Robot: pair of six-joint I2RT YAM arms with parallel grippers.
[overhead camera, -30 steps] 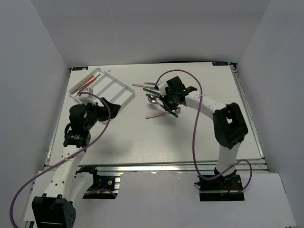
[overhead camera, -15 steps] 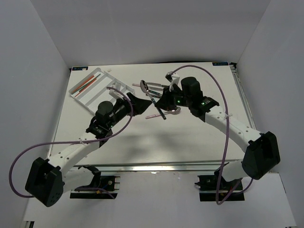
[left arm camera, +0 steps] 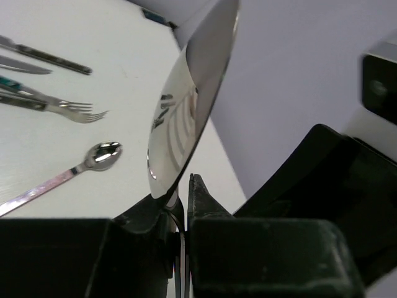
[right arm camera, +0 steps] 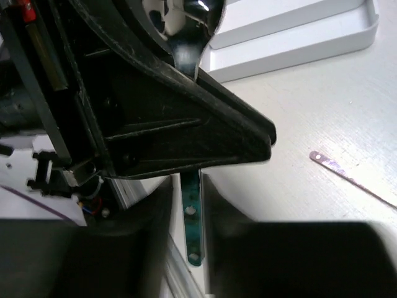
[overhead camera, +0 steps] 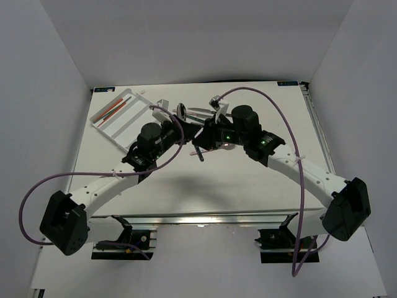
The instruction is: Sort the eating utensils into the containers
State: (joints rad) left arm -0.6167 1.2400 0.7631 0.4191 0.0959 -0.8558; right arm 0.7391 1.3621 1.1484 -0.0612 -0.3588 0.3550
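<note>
Left wrist view is filled by the polished bowl of a spoon (left arm camera: 189, 105), which rises from the left gripper (left arm camera: 180, 198). The fingers are clenched on the narrow neck just below the bowl. In the right wrist view the spoon's teal handle hangs between the fingers of the right gripper (right arm camera: 186, 242). A sliver of light shows on one side of it, and the fingers are blurred, as that grip is already slack and opening.

The spoon is off the table (overhead camera: 248, 180), held between the two arms near the middle and just right of the white tray (overhead camera: 127, 115). From above, its long axis runs roughly far to near. The bowl points toward the far edge and the handle end comes toward the arms, angled a little right.

It should handle as a light, rigid piece that will not bend. The mirror-smooth metal is likely slippery, though, and a pinch on the thin neck lets the long handle swing like a lever. The flat teal handle, near its middle, looks like the safer place to hold.

Red and teal chopsticks (overhead camera: 111, 108) lie in the tray's far-left compartment. Loose forks (left arm camera: 62, 108) and a small pink-handled spoon (left arm camera: 93, 161) lie on the table.
</note>
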